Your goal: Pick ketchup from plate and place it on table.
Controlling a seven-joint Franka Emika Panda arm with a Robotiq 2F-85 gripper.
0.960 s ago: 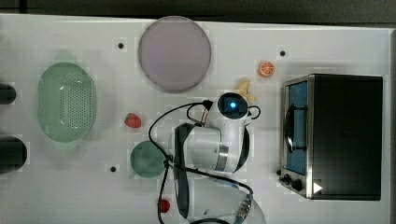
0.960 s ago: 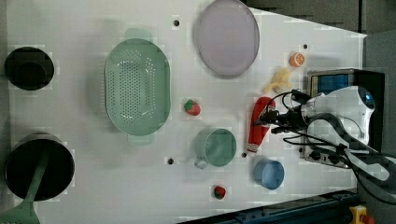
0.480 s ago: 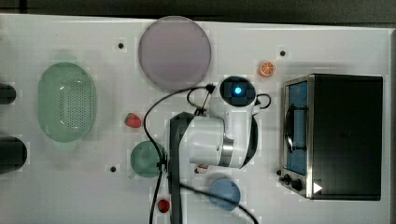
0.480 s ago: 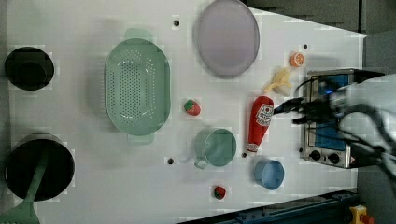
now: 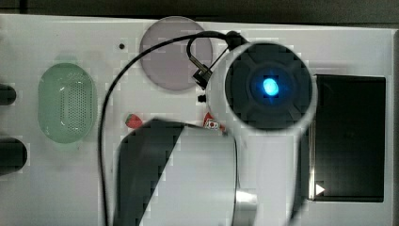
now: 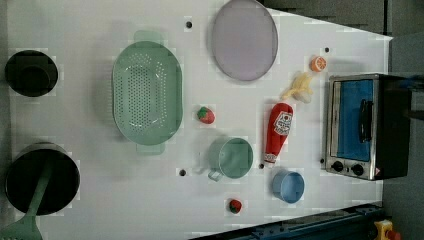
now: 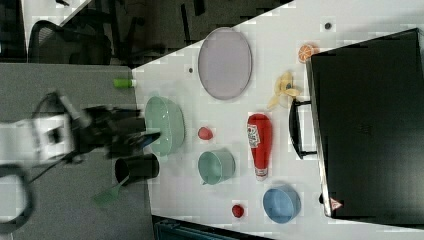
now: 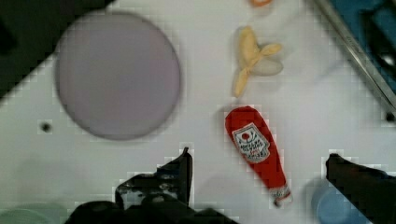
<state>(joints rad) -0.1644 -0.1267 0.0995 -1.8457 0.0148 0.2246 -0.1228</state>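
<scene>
The ketchup (image 6: 279,131) is a red bottle with a white label, lying on its side on the white table (image 6: 150,200) between the green cup and the toaster oven; it also shows in the right view (image 7: 260,144). The mauve-grey plate (image 6: 244,39) sits bare at the table's far edge, apart from the bottle. In the wrist view my gripper (image 8: 259,156) hangs open high above the ketchup (image 8: 256,148), one dark finger (image 8: 183,165) on each side, the plate (image 8: 117,74) off to one side. The arm's head (image 5: 268,87) looms close in the top view and covers most of the ketchup (image 5: 212,123).
A green perforated basket (image 6: 146,95), a strawberry (image 6: 205,115), a green cup (image 6: 231,157), a blue bowl (image 6: 288,186), a banana peel (image 6: 299,86), an orange slice (image 6: 317,63) and a toaster oven (image 6: 361,126) stand around. Black pots (image 6: 31,72) line the left view's left.
The arm has risen away from the table toward the top camera and has left the left view. The ketchup stays lying on the table; the gripper stays open.
</scene>
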